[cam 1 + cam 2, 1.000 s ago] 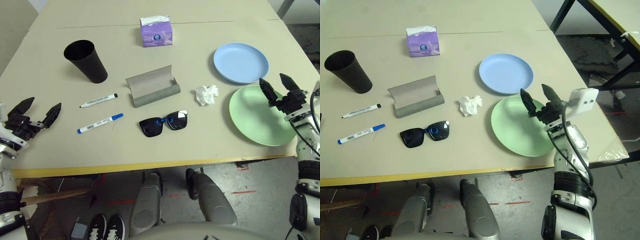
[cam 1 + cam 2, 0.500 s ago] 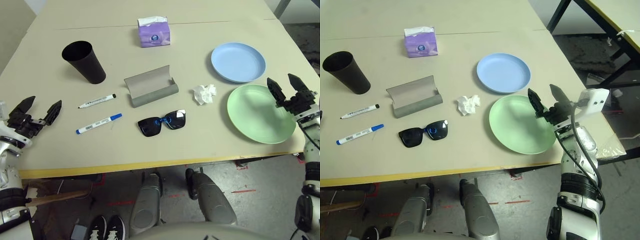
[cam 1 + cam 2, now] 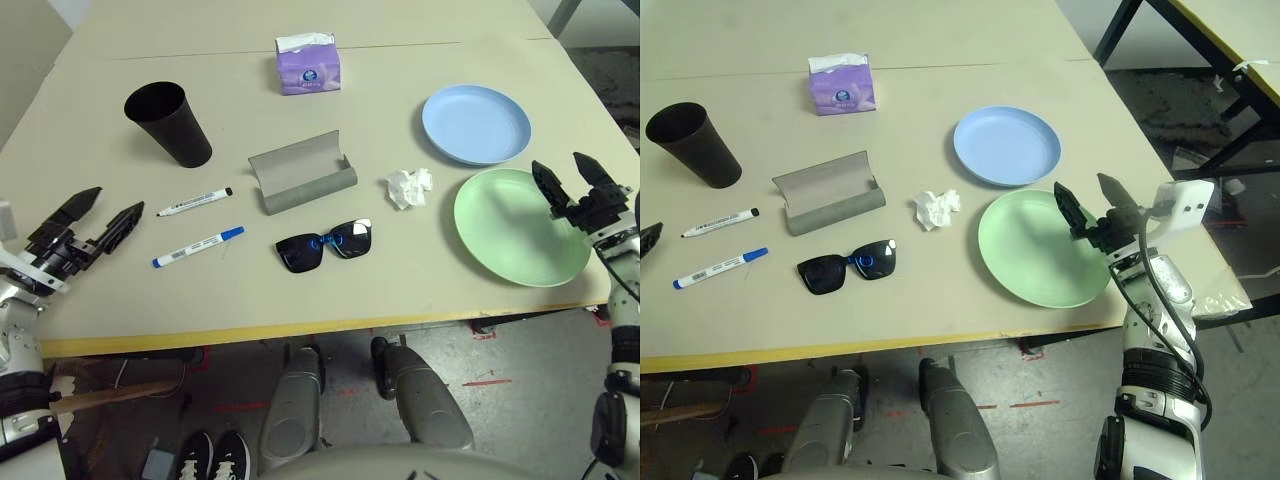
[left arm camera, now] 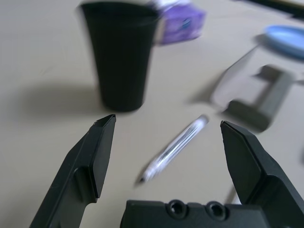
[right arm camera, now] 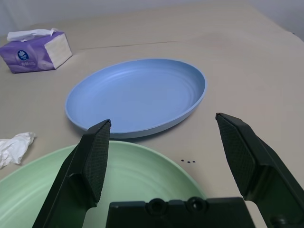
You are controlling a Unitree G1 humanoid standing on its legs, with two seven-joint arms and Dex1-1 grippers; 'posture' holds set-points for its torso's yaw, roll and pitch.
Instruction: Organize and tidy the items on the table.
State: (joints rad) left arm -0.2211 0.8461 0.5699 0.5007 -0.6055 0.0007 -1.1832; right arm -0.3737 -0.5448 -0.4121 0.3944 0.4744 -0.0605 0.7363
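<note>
My left gripper (image 3: 88, 222) hangs with its two black fingers spread wide and nothing between them, over the near left part of the large beige table (image 3: 420, 270). Just ahead of its fingertips lie the two white markers, the black-capped one (image 3: 196, 202) and, nearer me, the blue-capped one (image 3: 198, 246). Beyond them stands the tall black plastic cup (image 3: 168, 122), upright.

My right gripper (image 3: 1097, 209) is likewise spread and empty, poised over the outer rim of the round pale green plate (image 3: 1035, 250). Straight ahead of it sits the round pale blue plate (image 5: 137, 96), just beside the green one but not stacked on it. Inward from that hand lies the crumpled white tissue (image 3: 937, 209). Further toward the middle are the black sunglasses (image 3: 326, 246), folded, and the grey glasses case (image 3: 303, 173), open and empty. The purple tissue box (image 3: 311, 64) stands at the far side.

As I judge it, nothing is tidied yet: the glasses are out of the case, the plates apart, the markers loose, the tissue lying about. All the work is left.

The box bears a round blue logo and the markers carry printing, but I cannot read either.
</note>
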